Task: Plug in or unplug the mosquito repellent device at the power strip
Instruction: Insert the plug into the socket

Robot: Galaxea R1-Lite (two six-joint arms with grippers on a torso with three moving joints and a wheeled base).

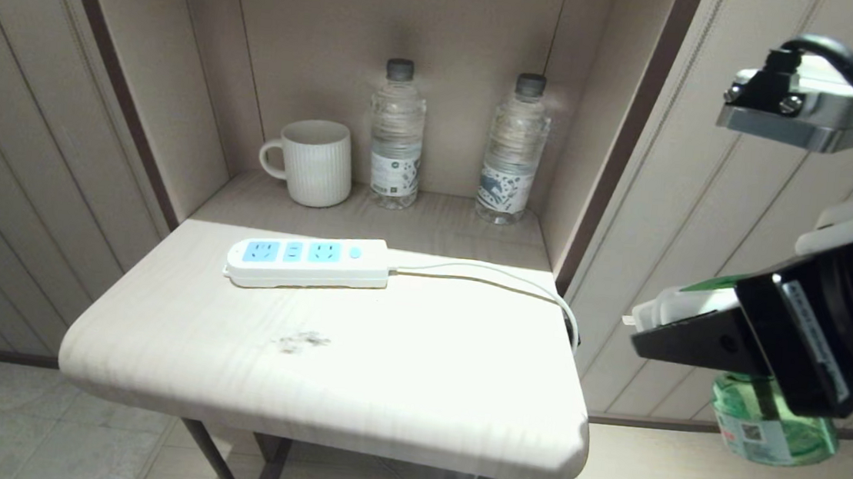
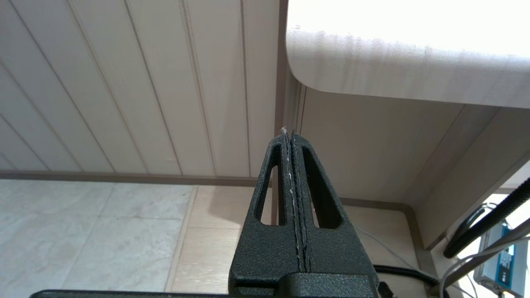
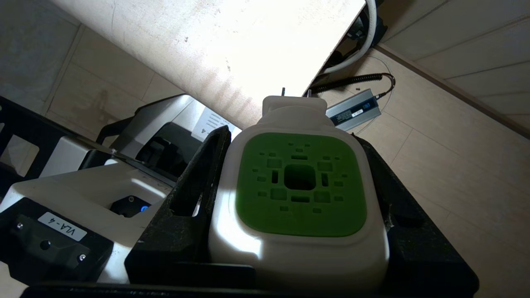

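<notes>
Our right gripper (image 3: 300, 182) is clamped on the white plug head of the mosquito repellent device (image 3: 300, 194), a small unit with a perforated green face, a translucent green liquid bottle hanging below, and two thin metal prongs jutting from its front. In the head view, the right gripper (image 1: 685, 331) holds the mosquito repellent device (image 1: 769, 424) off the right edge of the pale wood-grain shelf table (image 1: 321, 385), well apart from the power strip (image 1: 307, 261), a long white bar with three light-blue socket faces, a small round button and a white cord (image 1: 500, 281) trailing to the right.

We judge that we are in the carry step of plugging in: the device is in hand, and all the sockets appear free. Next we need to bring the device over the table, turn its prongs down toward a socket face, line them up with the slots and press straight in.

Behind the strip stand a white ribbed ceramic mug (image 1: 313, 162) and two clear plastic water bottles (image 1: 397, 135). Our left gripper (image 2: 290, 136) hangs parked below the tabletop, its fingers pressed together on nothing.
</notes>
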